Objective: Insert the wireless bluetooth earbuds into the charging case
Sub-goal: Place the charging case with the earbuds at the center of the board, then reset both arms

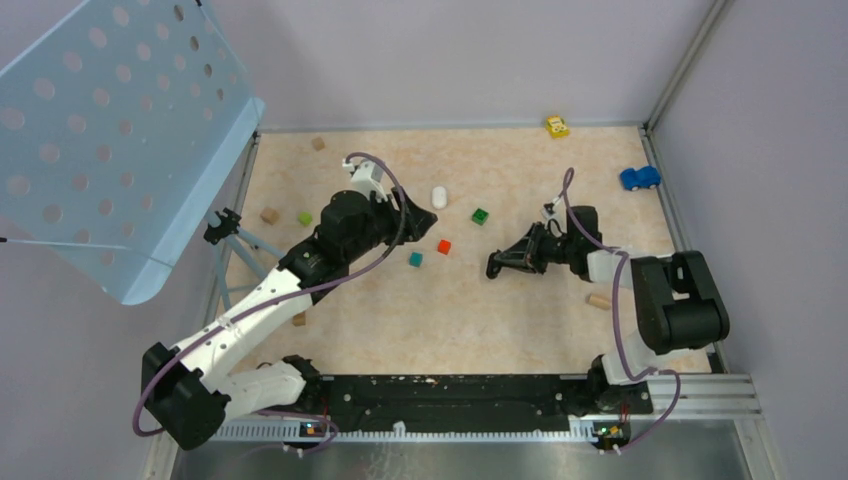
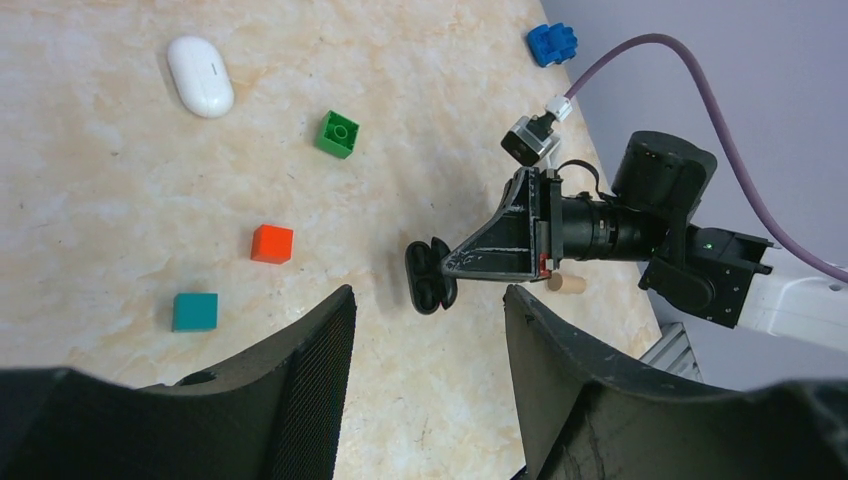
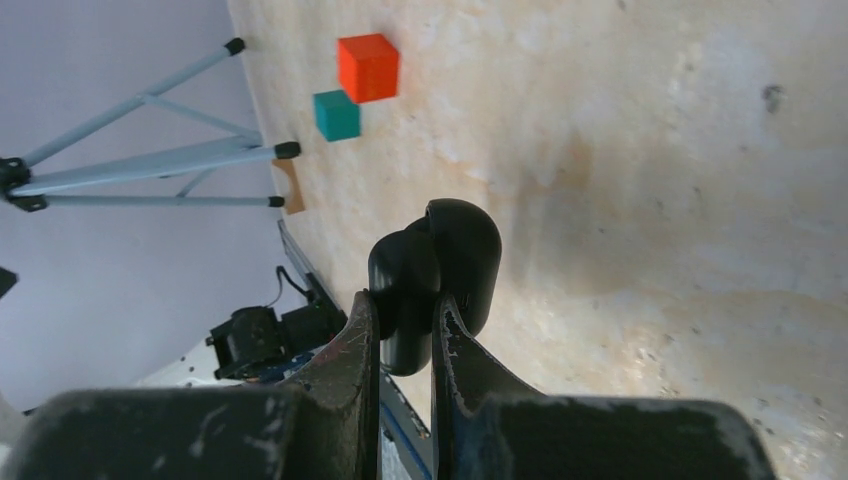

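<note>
Right tool (image 3: 402, 308) pinches black charging case (image 3: 452, 258); red cube (image 3: 368, 67), teal cube (image 3: 337, 114) beyond.

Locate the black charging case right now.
Top view, right of centre: the black charging case is pinched in the right hand, to the right of the red cube and the teal cube.

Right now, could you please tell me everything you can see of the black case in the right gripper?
The black case is a small rounded shell of smooth dark plastic, seemingly hinged open into two pill-shaped halves. The right gripper pinches its lower end between both fingers; nothing else visibly touches it. It juts past the fingertips over the bare table, right of the red cube and teal cube in the top view. Whether it rests on the table is unclear.
</note>
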Available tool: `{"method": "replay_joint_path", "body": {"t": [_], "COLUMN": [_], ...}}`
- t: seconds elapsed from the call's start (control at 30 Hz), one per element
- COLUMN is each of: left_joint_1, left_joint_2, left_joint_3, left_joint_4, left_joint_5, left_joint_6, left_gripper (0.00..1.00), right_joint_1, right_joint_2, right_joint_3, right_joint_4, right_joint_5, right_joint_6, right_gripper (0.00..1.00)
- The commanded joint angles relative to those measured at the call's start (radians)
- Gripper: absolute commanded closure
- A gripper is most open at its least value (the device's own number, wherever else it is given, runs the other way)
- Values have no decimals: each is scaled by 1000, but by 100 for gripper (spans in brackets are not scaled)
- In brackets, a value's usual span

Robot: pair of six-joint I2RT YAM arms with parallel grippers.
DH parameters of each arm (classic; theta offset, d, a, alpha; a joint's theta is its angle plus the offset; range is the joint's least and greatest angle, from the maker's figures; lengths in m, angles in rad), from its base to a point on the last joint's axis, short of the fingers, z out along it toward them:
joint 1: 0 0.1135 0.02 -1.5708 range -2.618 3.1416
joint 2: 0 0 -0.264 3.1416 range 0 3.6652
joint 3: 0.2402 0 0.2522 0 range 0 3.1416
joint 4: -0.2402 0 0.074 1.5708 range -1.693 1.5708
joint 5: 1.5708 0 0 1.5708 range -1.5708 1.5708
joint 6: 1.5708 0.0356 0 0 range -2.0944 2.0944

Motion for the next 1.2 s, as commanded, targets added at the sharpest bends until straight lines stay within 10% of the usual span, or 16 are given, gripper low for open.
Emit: {"method": "replay_joint_path", "body": {"t": [0.0, 0.4, 0.73, 0.97, 1.17], "left_joint_1": [5, 7, 5, 12, 43], "left_joint_2": [-12, -12, 7, 15, 29], "left_joint_3": [-13, -24, -21, 5, 42], "left_joint_4": [10, 21, 31, -12, -91], "left_joint_5": [7, 23, 44, 5, -133], "left_joint_6": [8, 7, 7, 44, 51], "left_gripper": [38, 38, 38, 35, 9], "right_joint_1": [9, -49, -141, -231, -231], "right_joint_2": [20, -22, -173, -385, -500], "right_joint_3": [49, 20, 46, 169, 368], "right_joint_4": [-108, -299, -497, -819, -1015], "right_joint_5": [47, 132, 277, 700, 1040], "right_joint_6": [-125, -246, -315, -382, -352], "right_gripper": [100, 100, 50, 43, 43]}}
